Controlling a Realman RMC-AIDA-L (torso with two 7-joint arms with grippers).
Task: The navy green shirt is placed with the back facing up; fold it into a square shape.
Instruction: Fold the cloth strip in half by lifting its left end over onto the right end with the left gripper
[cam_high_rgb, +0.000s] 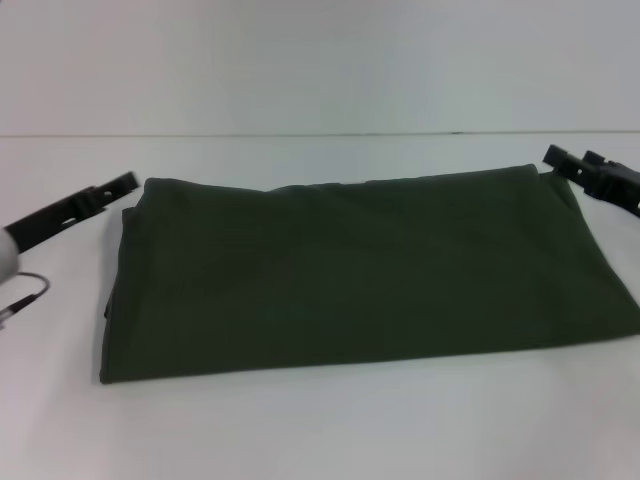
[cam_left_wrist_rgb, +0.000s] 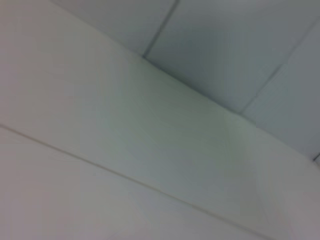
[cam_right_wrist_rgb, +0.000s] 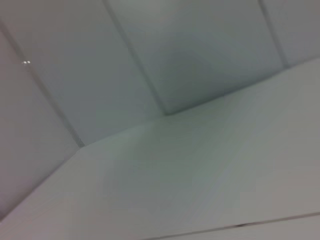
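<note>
Two end effectors wait at the far corners of a folded shirt.

Nearest, the navy green shirt lies flat on the white bench, folded into a long wide shape, not yet a square. Farther back, the left end effector is just beside the shirt's far left corner, and the right end effector sits at its far right corner. I cannot tell if either one is released or clenched. I think one short side should next go over onto the other; pinch both layers, lift low, and line the edges up neatly.
</note>
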